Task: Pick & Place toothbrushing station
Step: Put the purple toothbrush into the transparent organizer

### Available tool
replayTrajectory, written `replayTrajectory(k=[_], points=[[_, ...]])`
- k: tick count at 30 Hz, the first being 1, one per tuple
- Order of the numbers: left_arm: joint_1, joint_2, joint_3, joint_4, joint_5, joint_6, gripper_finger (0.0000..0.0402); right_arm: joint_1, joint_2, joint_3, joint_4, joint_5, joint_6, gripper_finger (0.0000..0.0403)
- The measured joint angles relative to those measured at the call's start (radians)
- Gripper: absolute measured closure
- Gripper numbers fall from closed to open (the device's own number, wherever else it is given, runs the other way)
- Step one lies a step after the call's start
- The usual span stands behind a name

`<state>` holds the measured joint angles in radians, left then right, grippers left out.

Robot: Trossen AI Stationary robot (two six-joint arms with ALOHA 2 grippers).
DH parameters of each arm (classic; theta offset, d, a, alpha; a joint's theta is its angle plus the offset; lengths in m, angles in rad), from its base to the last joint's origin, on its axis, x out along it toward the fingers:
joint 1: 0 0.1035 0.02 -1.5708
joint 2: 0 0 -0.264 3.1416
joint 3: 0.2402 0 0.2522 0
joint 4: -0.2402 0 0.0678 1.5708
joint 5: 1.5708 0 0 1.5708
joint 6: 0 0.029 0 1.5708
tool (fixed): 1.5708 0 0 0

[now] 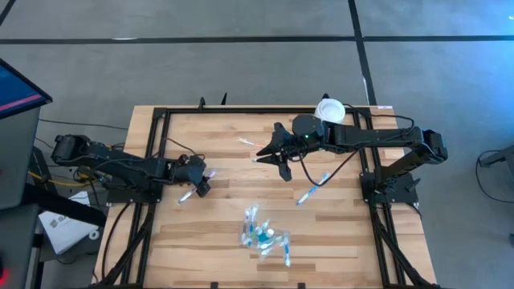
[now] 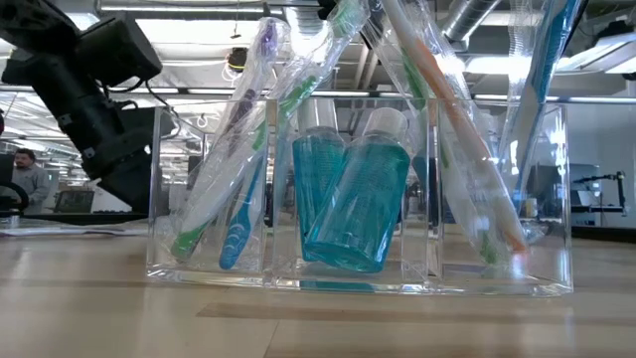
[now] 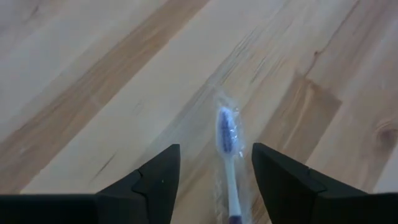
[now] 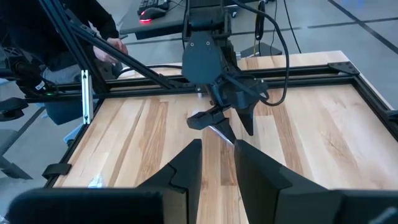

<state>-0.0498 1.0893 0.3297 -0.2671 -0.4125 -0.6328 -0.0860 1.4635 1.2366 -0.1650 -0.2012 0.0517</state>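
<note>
The clear tray stands near the table's front middle, with wrapped toothbrushes and teal tubes leaning in its compartments. My left gripper is open, pointing down over a wrapped toothbrush with a purple-blue head. The toothbrush lies flat on the wood between the two fingers, with a gap on each side. My right gripper hangs over the table's middle far part, its fingers a little apart and empty. Loose toothbrushes lie at the far middle and at the right.
A white tub stands at the far edge beside the right arm. A black frame borders the table. My left gripper shows in the right wrist view. A person sits in the room beyond the table.
</note>
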Motion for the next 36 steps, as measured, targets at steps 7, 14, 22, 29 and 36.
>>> replayTrajectory(k=[7, 14, 22, 29, 36], points=[[-0.001, 0.000, -0.016, 0.037, 0.015, -0.007, 0.0211, -0.001, 0.000, 0.000, 0.000, 0.000, 0.000, 0.0317], [-0.001, 0.000, -0.016, 0.043, 0.024, -0.005, 0.0211, -0.001, 0.000, 0.000, 0.000, 0.000, 0.000, 0.0317], [-0.001, 0.021, -0.016, 0.047, 0.026, -0.006, 0.0211, -0.001, 0.000, 0.000, 0.000, 0.000, 0.000, 0.0317], [-0.001, 0.115, -0.016, 0.074, 0.021, -0.012, 0.0211, -0.001, 0.000, 0.000, 0.000, 0.000, 0.000, 0.0317], [-0.002, 0.124, -0.016, 0.107, 0.028, -0.012, 0.0220, -0.001, -0.001, 0.000, -0.001, 0.000, 0.000, 0.0317]])
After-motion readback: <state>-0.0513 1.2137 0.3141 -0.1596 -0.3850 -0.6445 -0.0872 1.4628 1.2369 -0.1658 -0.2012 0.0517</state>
